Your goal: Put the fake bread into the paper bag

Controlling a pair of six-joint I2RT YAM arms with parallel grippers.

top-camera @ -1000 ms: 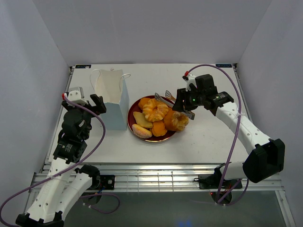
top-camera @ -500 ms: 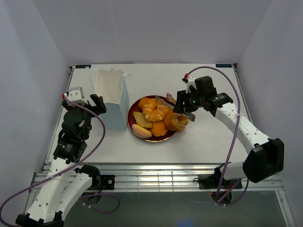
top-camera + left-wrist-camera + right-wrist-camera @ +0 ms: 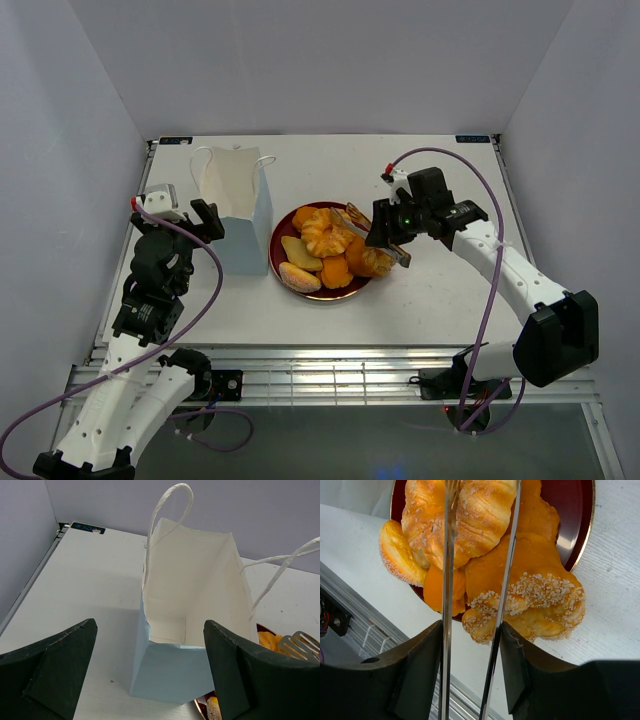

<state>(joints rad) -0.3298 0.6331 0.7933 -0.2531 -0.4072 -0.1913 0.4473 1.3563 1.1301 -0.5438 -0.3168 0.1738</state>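
Now the right pincer (image 3: 470, 667) is clamped on metal tongs (image 3: 448, 555) with the fake bread (image 3: 535, 597) beneath. The left pincer (image 3: 149, 645) gapes wide, the paper bag (image 3: 195, 595) just ahead.

A lab test cell: plain pale walls (image 3: 330, 60) box in a table (image 3: 440, 290) on aluminium rails (image 3: 330, 365)

walls (image 3: 320, 60): pale lavender, three sides | table (image 3: 440, 290): white | metal rail frame (image 3: 330, 365): near edge

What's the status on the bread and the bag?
Left gripper open, beside the paper bag. Right gripper shut on metal tongs, over the fake bread. Bread on red plate; bag upright, looks empty. Nothing blocking.
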